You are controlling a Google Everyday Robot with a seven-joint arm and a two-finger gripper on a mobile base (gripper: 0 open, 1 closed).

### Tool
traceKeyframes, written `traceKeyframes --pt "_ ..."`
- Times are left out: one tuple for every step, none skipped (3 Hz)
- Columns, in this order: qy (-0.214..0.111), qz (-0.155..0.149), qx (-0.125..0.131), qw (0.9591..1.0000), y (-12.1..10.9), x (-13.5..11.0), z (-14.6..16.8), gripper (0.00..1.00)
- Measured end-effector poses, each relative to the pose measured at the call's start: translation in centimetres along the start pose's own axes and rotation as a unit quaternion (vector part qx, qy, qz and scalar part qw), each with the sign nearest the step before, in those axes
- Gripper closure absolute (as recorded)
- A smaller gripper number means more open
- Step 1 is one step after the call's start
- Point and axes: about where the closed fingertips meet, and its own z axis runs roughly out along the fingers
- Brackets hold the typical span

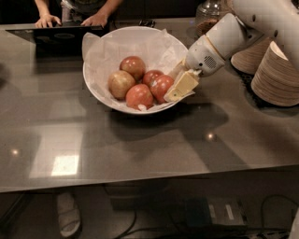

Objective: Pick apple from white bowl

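Note:
The white bowl (100, 56), lined with crumpled white paper, stands on the dark table at centre back and holds several apples. The deep red apple (160, 87), with a small white shine spot, lies at the bowl's right side. A pale tan apple (120, 84) lies at the left, and duller orange-red apples (139, 96) lie in front and behind. My gripper (170, 87) reaches in over the bowl's right rim from the right. It is open, with one cream finger (183, 85) in front of the red apple's right side and the other behind it.
Stacks of tan paper bowls (276, 74) stand at the right, close behind my arm. A glass jar (209, 11) stands at the back. A person's hands (96, 19) rest on a laptop (58, 37) at the back left. The table's front edge runs along the bottom.

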Motion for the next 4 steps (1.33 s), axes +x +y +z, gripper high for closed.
traceKeyframes --pt "-0.014 -0.002 -0.003 0.9999 0.2 -0.5 -0.3 1.0" --pt "-0.037 -0.022 0.008 0.999 1.0 -2.6 -2.4 1.0" --pt "-0.056 -0.039 0.02 0.9975 1.6 -4.3 -4.1 1.0" --pt "-0.065 -0.05 0.034 0.9961 1.9 -5.3 -5.3 1.0"
